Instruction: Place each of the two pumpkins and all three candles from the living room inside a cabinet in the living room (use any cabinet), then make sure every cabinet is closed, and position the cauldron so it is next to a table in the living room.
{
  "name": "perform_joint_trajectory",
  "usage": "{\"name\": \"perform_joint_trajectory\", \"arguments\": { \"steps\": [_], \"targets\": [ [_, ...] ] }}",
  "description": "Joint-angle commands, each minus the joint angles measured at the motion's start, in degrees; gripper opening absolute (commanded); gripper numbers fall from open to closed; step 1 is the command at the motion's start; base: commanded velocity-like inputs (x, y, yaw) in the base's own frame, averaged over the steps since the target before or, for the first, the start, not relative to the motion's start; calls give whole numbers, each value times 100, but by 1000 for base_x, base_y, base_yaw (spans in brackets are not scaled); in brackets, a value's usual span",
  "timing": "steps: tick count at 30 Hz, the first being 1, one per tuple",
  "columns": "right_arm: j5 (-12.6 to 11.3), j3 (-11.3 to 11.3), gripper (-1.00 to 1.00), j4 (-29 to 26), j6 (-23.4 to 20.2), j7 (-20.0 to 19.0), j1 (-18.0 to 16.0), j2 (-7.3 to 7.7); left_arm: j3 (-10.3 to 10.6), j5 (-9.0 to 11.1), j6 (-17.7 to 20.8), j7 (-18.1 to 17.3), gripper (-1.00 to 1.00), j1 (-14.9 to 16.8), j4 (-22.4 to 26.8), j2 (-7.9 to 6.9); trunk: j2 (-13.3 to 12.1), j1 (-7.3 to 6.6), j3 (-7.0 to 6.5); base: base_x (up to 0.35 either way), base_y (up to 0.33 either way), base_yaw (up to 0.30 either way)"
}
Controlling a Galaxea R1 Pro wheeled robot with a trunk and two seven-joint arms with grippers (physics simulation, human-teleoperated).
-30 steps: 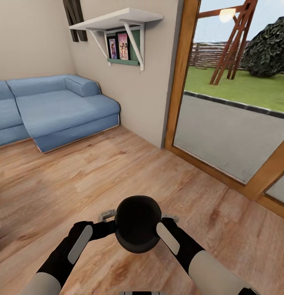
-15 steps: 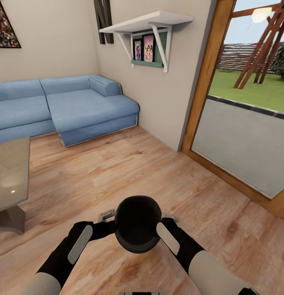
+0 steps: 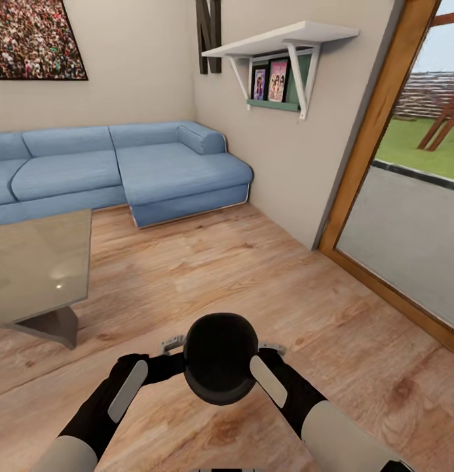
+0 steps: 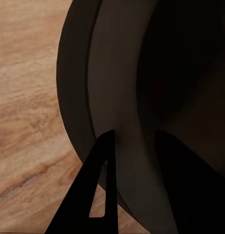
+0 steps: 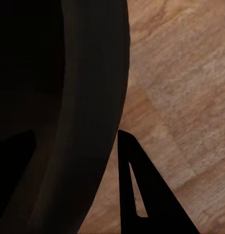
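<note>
Gripping the cauldron [image 3: 220,357] between them, the left gripper [image 3: 171,346] and right gripper [image 3: 271,349] each clamped its rim; the table [image 3: 37,262] stood ahead-left, well apart.

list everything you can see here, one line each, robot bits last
cauldron: 1, black, held up over the floor between both hands
table: 1, glossy grey-beige top, dark base, left of the robot
sofa: 1, blue, corner type, along the far wall
picture: 1, multicoloured, on the wall above the sofa
shelf: 1, white with brackets, on the side wall
framed photos: 2, pinkish, under the shelf on a green ledge
floor: light brown wood planks
glass door: wooden frame, at right, lawn beyond
left hand: 1, grey, at the cauldron's left side, fingers astride its rim
right hand: 1, grey, at the cauldron's right side, fingers astride its rim
</note>
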State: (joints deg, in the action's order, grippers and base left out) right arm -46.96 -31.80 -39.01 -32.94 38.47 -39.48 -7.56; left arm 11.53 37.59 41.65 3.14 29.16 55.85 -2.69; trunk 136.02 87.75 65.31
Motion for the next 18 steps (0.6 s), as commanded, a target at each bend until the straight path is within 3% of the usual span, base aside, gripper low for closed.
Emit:
{"name": "perform_joint_trajectory", "arguments": {
  "steps": [1, 11, 18],
  "targets": [
    [-138, -81, -100, -63, 60, 47, -7, 5, 16, -129, 27, 43, -100, 5, -5, -11, 3, -2, 1, -8, 0, 290],
    [-138, -81, -100, -63, 58, 49, -7, 0, 16, -129, 27, 43, -100, 4, -5, -5, 3, -2, -32, -102, 9, 290],
    [-138, -81, -100, -63, 60, 48, -7, 0, 16, -129, 27, 44, -100, 3, -5, -3, 3, -2, -56, -189, 116, 290]
  ]
}}
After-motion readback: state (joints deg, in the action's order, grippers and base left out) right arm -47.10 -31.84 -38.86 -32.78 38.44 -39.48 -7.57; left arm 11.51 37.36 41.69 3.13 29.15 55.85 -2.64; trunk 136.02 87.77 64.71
